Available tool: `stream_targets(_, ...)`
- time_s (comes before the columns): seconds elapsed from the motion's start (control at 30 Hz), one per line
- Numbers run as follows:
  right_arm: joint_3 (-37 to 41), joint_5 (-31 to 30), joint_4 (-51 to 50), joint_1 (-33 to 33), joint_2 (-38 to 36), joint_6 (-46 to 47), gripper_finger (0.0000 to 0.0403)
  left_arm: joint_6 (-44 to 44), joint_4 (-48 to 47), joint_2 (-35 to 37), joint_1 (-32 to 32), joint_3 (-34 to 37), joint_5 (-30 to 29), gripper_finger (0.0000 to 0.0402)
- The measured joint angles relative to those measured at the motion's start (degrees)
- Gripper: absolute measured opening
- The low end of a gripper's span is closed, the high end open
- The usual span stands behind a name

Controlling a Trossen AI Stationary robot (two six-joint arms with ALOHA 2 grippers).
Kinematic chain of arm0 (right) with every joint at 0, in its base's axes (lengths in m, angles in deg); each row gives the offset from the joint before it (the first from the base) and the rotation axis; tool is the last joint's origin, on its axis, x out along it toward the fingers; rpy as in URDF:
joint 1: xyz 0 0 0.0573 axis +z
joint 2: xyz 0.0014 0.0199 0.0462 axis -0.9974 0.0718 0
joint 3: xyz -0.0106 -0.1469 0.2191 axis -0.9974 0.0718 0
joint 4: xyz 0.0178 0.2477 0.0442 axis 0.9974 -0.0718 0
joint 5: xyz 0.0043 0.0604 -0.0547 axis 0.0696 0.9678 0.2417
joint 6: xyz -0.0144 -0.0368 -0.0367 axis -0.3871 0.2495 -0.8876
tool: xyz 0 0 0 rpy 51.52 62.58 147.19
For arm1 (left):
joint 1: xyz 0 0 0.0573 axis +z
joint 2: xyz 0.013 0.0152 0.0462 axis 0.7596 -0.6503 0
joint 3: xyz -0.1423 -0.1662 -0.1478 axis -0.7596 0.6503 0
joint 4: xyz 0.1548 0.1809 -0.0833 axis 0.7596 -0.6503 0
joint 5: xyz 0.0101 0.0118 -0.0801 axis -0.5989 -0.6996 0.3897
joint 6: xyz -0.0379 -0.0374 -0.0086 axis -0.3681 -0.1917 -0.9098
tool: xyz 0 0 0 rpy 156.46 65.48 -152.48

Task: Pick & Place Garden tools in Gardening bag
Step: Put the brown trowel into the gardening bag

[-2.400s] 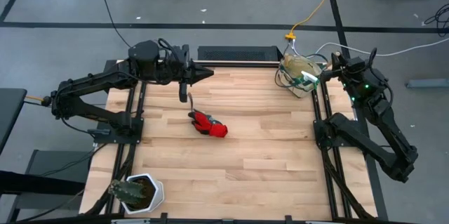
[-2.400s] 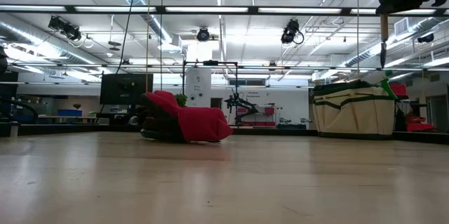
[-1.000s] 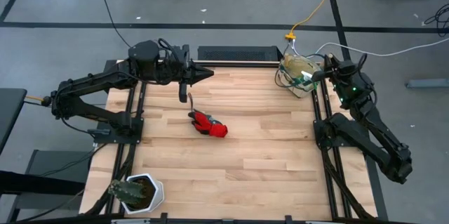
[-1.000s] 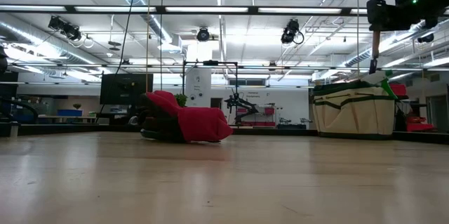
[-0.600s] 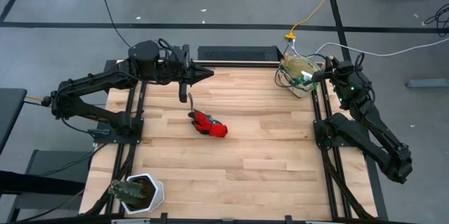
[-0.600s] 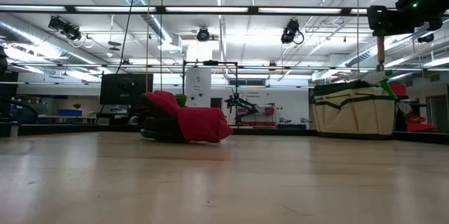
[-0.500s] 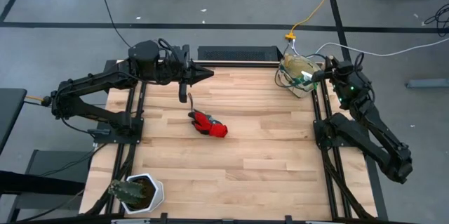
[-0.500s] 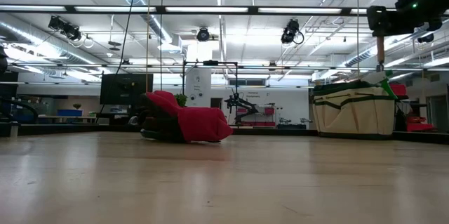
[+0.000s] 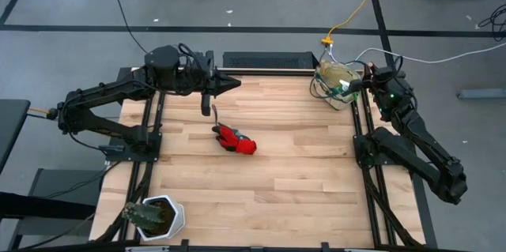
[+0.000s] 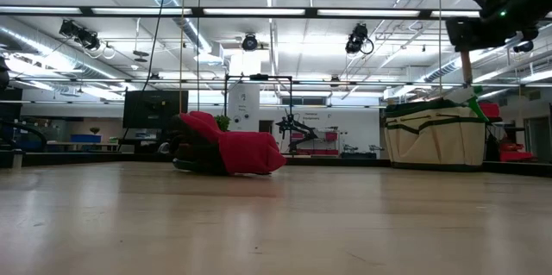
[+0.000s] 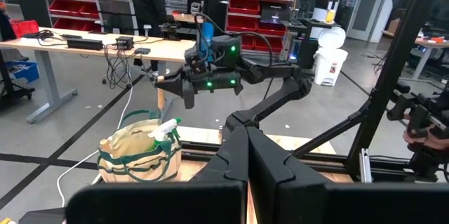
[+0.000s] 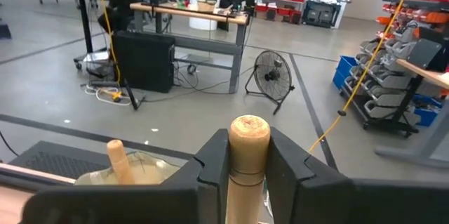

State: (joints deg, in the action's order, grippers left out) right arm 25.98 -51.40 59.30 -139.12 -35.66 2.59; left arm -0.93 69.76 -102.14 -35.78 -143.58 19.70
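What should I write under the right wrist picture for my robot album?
The right gripper clamps a wooden-handled tool above the gardening bag.

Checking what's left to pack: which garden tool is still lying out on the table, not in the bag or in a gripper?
The red fabric glove, alone mid-table. The wooden-handled hand tool is clamped in the right gripper above the beige canvas bag.

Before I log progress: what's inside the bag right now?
In the bag, a green watering vessel pokes out, and a wooden handle stands up. The rest of the inside is hidden. The right gripper holds another wooden-handled tool above it.
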Motion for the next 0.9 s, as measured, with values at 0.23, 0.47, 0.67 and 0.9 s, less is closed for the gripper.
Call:
stream_targets(0.23, 0.02, 0.08, 0.22, 0.0, 1.69, -0.51, 0.0063, -0.55, 0.0, 0.0, 0.0, 0.0, 0.03, 0.0002)
stream_targets(0.47, 0.02, 1.64, 1.54, -0.5, 3.08, -0.48, 0.0063, -0.96, -0.01, 0.0, 0.0, 0.0, 0.04, 0.0002)
stream_targets(0.67, 0.02, 3.93, 1.55, -2.77, 4.34, -0.65, 0.0063, -1.03, 0.0, 0.0, 0.0, 0.0, 1.02, 0.0002)
stream_targets(0.9, 0.02, 9.51, 3.08, -6.47, 5.68, -0.75, 0.0063, -1.03, -0.02, 0.0, 0.0, 0.0, 1.09, 0.0002)
